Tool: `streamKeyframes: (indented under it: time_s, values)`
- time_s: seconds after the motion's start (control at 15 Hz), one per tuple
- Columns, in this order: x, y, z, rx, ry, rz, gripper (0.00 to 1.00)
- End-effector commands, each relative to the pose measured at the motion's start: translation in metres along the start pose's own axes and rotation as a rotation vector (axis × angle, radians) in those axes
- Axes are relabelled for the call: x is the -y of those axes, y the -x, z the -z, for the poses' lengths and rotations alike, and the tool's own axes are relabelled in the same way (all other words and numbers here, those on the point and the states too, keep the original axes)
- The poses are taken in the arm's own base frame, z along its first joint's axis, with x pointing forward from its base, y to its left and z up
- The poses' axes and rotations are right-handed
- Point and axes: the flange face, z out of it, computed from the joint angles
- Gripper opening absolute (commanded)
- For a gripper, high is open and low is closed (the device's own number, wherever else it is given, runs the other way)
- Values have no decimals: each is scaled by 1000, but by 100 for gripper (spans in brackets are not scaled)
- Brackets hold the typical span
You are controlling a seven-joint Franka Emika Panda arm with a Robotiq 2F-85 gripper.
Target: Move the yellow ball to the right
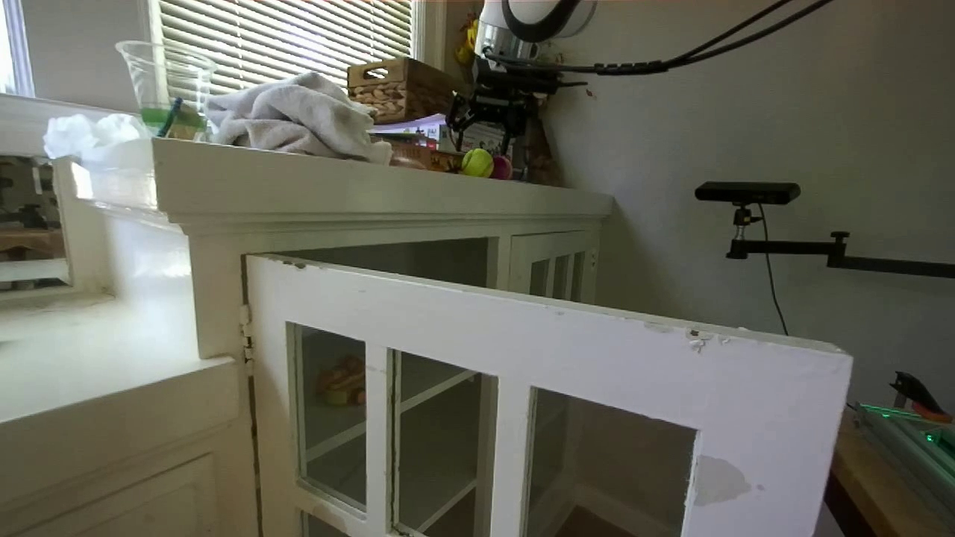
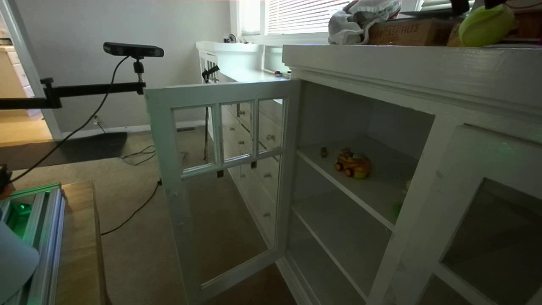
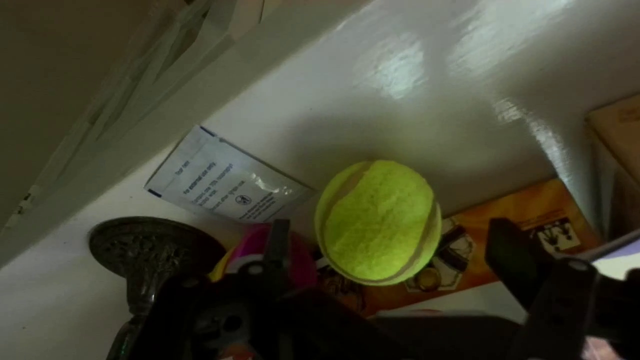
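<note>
On the cabinet top [image 3: 345,115], the tennis ball [image 3: 378,222] lies right of a sachet [image 3: 227,177] in the wrist view; a toy vehicle [image 2: 355,164] stands on a shelf [image 2: 364,192] below.

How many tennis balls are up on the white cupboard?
1. The yellow ball is on top of the white cupboard, below the open gripper and beside a pink thing that is too covered to name. More could hide behind the things up there.

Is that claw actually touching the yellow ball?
Apart. The wrist view shows the claw open, with gaps between the yellow ball and both fingers; an orange cover shows through one.
</note>
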Motion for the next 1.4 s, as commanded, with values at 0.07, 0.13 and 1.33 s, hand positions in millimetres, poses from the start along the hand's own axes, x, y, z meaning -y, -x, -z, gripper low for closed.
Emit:
streamKeyframes:
  time_s: [0.07, 0.13, 1.33]
  values:
    - [6, -8, -9, -31, 31, -30, 100]
    - [6, -9, -11, -34, 34, -30, 100]
    - [9, -7, -24, -29, 45, -38, 46]
